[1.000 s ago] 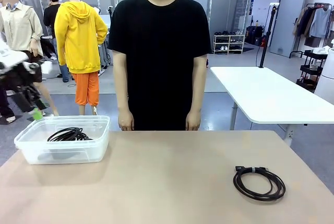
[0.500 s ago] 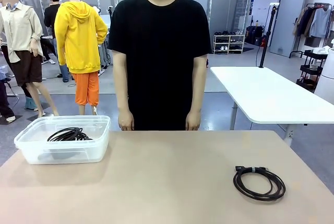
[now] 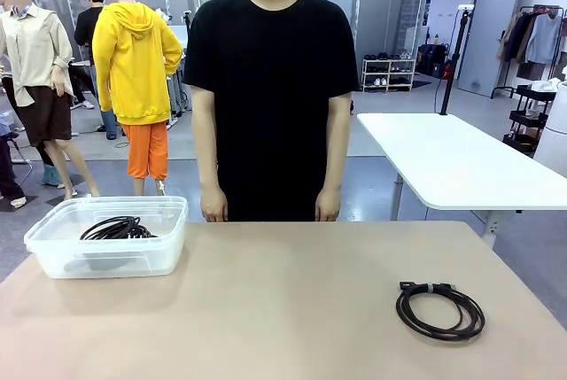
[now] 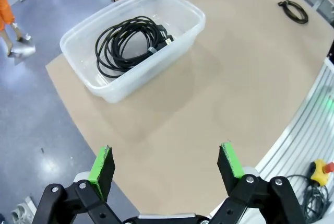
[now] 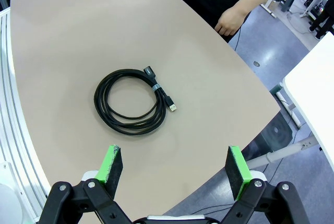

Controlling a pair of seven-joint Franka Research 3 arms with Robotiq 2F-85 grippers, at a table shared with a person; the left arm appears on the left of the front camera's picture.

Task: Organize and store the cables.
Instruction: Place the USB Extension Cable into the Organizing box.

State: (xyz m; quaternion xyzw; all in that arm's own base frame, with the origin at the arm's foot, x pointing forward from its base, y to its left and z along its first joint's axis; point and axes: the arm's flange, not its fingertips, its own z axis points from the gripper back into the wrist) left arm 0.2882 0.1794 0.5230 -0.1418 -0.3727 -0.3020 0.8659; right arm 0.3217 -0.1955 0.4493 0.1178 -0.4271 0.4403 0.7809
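Beige counter (image 3: 292, 300) sits in a big open room, a person standing at the far edge with both hands hanging at the counter's rim. A second ago the left arm showed at the front view's left edge above the tub; now it is gone from that view, nothing else shifted. Left pincer (image 4: 166, 162) hangs high over the near-left counter corner, green pads spread wide, holding nothing. Right pincer (image 5: 176, 172) hovers above the right side, spread too, empty. Clear plastic tub (image 3: 168, 243) on the left holds one coiled black cable (image 3: 117, 228). Second coiled cable (image 3: 440, 310) lies loose on the counter's right, tie near its plugs.
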